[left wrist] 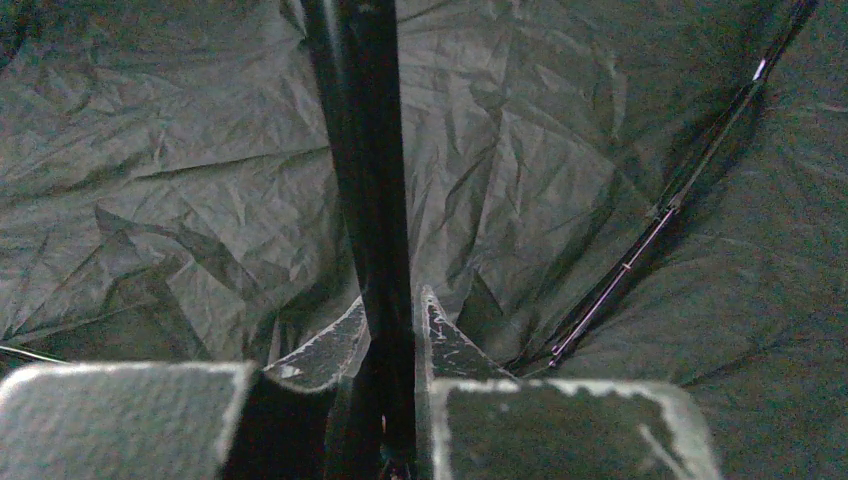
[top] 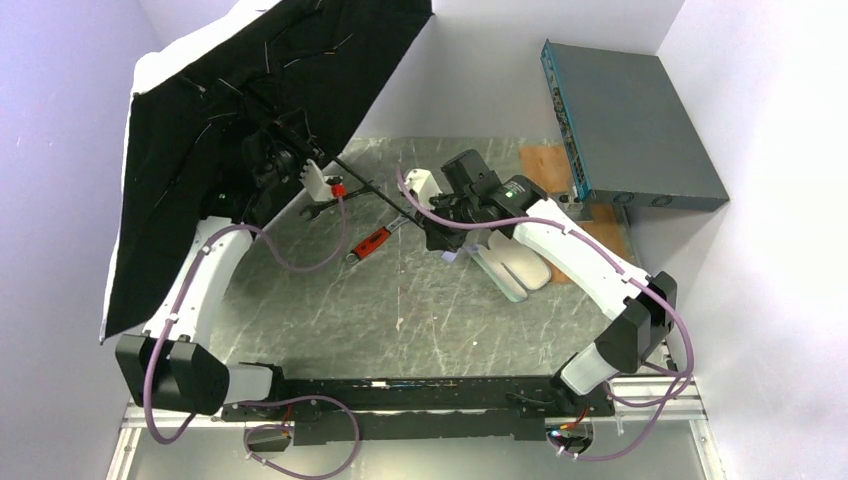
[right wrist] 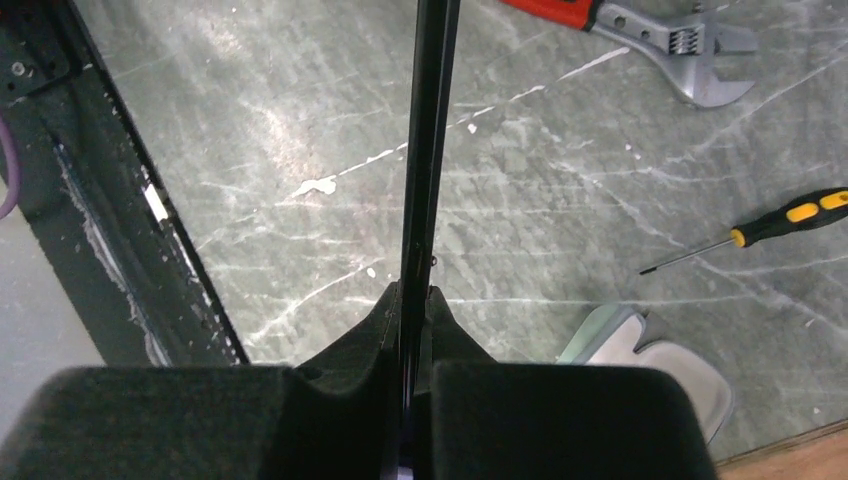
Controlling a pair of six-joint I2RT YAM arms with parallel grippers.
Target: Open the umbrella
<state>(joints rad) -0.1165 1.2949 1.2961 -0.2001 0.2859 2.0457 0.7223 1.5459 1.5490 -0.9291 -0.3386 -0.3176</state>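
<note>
The umbrella (top: 230, 130) stands spread at the far left, its black lining facing me and a white edge along the rim. Its thin black shaft (top: 375, 195) slants from the canopy down toward the table's middle. My left gripper (top: 285, 165) is under the canopy, shut on the thick upper part of the shaft (left wrist: 365, 150), fingertips (left wrist: 440, 335) pressed to both sides. My right gripper (top: 440, 225) is shut on the thin lower shaft (right wrist: 428, 130), well above the table. The handle end is hidden beneath that gripper.
A red-handled adjustable wrench (top: 375, 242) lies under the shaft, and a yellow-and-black screwdriver (right wrist: 770, 225) lies nearby. A pale mint oval case (top: 515, 268) rests beside the right arm. A blue-grey box (top: 625, 125) leans at the back right over a brown board (top: 550, 170).
</note>
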